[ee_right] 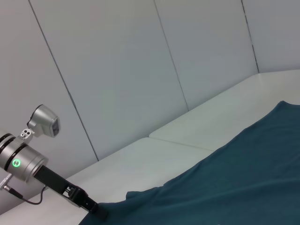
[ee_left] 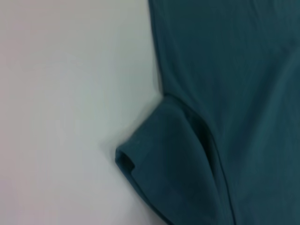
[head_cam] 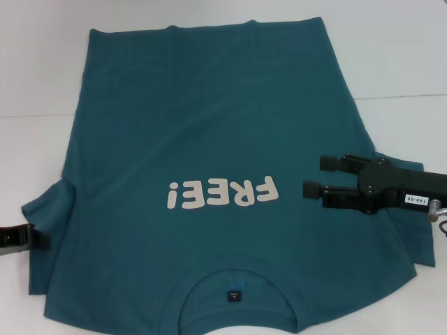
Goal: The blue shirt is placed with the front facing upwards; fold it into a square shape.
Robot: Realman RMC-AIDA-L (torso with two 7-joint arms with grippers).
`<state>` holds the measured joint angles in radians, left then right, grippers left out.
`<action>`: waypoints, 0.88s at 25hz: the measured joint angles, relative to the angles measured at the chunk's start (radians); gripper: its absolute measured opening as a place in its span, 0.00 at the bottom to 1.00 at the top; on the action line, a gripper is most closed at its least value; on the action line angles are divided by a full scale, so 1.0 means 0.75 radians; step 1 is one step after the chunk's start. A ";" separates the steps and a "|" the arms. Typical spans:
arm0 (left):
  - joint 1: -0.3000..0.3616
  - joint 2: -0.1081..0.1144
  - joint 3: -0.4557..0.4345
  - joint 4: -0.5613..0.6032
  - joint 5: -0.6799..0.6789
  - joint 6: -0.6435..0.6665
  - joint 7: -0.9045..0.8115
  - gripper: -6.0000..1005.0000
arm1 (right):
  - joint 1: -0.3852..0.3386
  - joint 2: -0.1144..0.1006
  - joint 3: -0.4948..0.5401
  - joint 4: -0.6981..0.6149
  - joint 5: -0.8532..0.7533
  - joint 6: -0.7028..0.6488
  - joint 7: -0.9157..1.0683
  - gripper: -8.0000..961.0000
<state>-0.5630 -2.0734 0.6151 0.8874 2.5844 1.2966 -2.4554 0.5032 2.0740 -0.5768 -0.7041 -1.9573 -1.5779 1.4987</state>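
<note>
The white table [head_cam: 42,70] is carrying the blue shirt [head_cam: 209,139], which is lying flat, print up, collar toward the robot. The right gripper [head_cam: 314,176] is hovering over the shirt's right side, fingers apart and holding nothing. The left gripper [head_cam: 38,239] is sitting at the left sleeve's edge; whether it is gripping cannot be told.

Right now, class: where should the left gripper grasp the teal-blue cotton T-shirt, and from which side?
Probably the left sleeve's cuff of the teal-blue cotton T-shirt, approached from the robot's left over bare white table. The sleeve juts out sideways there, and the left gripper sits beside it.
</note>
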 joint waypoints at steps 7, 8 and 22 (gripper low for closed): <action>0.001 0.004 0.006 0.017 0.000 0.017 0.007 0.05 | -0.001 0.002 0.000 0.000 0.000 -0.001 0.000 0.95; 0.002 0.007 0.006 0.031 0.002 0.024 0.006 0.03 | -0.001 0.002 0.000 0.000 0.000 -0.001 0.000 0.95; -0.029 0.092 0.040 0.107 0.100 0.091 -0.003 0.03 | -0.005 -0.001 0.000 0.000 0.007 -0.004 0.000 0.95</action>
<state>-0.5847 -2.0047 0.6453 0.9679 2.6595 1.3646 -2.4576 0.4990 2.0729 -0.5768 -0.7041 -1.9519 -1.5811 1.4987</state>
